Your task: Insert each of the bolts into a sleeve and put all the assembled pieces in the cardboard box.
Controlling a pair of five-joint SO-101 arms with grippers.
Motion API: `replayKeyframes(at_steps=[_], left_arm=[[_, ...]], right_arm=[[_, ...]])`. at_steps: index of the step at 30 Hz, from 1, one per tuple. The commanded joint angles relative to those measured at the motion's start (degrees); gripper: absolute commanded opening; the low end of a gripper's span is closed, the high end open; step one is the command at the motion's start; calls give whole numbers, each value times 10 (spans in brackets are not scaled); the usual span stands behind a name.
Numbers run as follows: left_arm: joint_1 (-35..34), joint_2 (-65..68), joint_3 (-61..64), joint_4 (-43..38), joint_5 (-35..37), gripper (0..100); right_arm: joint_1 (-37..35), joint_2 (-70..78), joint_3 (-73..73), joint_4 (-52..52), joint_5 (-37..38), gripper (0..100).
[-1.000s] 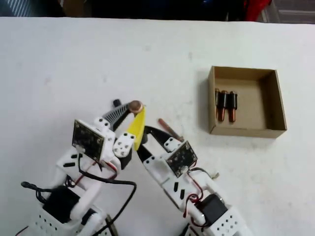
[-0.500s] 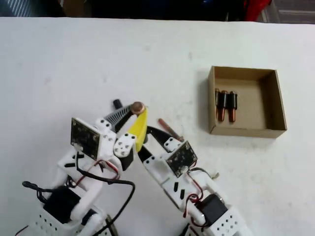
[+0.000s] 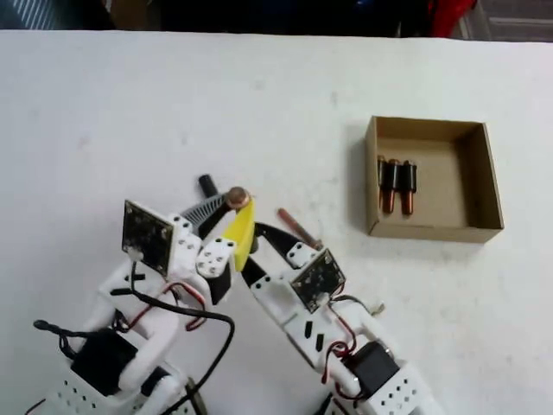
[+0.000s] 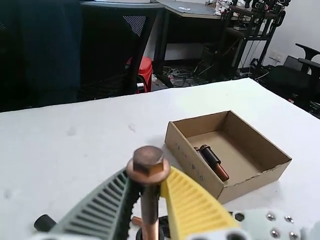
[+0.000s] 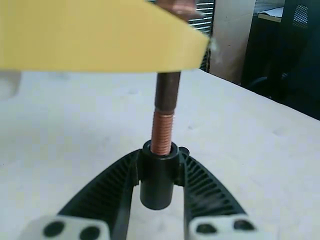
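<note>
Right wrist view: bolt (image 5: 162, 131) tip at sleeve (image 5: 157, 186) mouth, right end effector (image 5: 158, 165) clamping.

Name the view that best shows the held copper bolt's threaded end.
Right wrist view: the copper hex-head bolt has its threads above the black cylindrical sleeve. Left wrist view gives its head and upper shank in the left pincer; high view, its head from above.

White tabletop (image 3: 130, 104); beyond it a dark desk (image 4: 120, 5), red container (image 4: 143, 70), floor cables (image 4: 186, 75).
</note>
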Motion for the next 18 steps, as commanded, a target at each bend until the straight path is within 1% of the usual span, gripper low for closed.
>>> replayKeyframes(at_steps=[1, 5, 12, 16, 18], left_arm=[[5, -6, -25, 2, 9, 23], [8, -6, -11, 1, 8, 23], [8, -6, 76, -3, 5, 23], [4, -7, 76, -4, 5, 23], [4, -7, 80, -21, 5, 24]], right_arm=[[3, -7, 4, 1, 11, 17], [3, -7, 4, 1, 11, 17], [4, -7, 4, 1, 11, 17], [4, -7, 4, 1, 11, 17], [4, -7, 4, 1, 11, 17]])
